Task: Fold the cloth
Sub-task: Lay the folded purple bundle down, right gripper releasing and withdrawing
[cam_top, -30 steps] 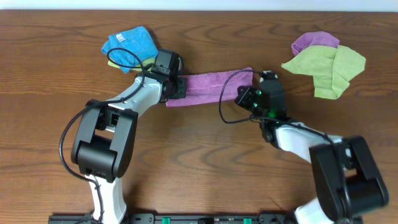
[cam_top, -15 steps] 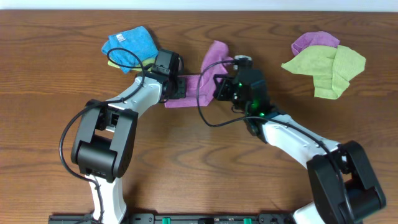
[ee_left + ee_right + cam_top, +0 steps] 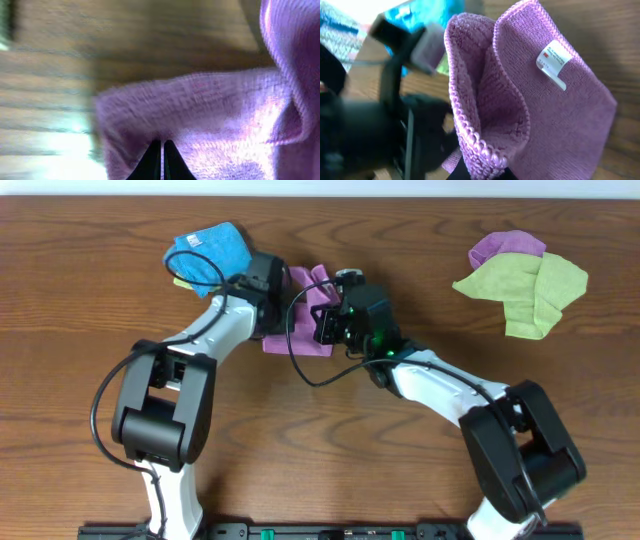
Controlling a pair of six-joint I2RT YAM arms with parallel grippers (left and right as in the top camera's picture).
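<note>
The purple cloth lies bunched at the back middle of the table, its right end doubled over to the left. My left gripper is shut on the cloth's left end. In the left wrist view its fingertips pinch the purple fabric against the wood. My right gripper is shut on the cloth's other end, close beside the left gripper. In the right wrist view the fingers hold a raised fold of the cloth, which has a white tag.
A blue cloth lies on a yellow-green one at the back left, just behind my left arm. A light green cloth and another purple cloth lie in a heap at the back right.
My right gripper has carried the cloth's right end up and leftward to the left gripper, doubling the stretched strip over. My left gripper shifted slightly toward the back.
</note>
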